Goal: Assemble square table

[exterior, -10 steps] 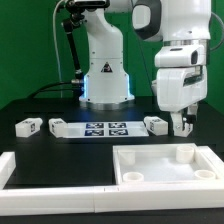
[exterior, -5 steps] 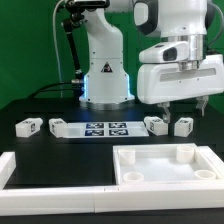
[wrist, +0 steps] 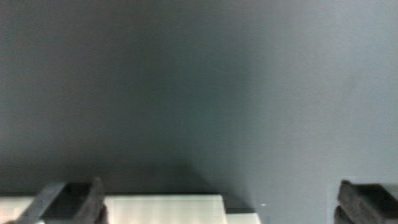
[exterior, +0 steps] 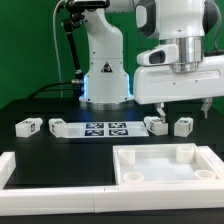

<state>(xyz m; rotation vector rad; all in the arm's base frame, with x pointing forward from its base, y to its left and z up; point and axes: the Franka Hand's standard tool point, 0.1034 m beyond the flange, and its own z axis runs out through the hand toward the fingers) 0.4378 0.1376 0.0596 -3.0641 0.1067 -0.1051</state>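
Exterior view: gripper spread wide, empty, hovering over the leg furthest to that view's right; square tabletop lying rim-up in front. Likely fetching 1 of 4 legs: lower, centre, close.

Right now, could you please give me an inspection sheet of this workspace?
Surface: black table, matte and flat.
Job's things: square tabletop lies rim up at the exterior view's lower right. Four legs lie loose in a row: far-left leg and inner-left leg on one side of the marker board, inner-right leg and far-right leg on the other.
Clutter: nothing seen; a white border rail edges the front.
Grippers: gripper appears above the right-hand legs, jaws wide apart, holding nothing.
Cables: black cables hang beside the arm's base.
Surroundings: plain green backdrop, a black jointed stand beside the arm.
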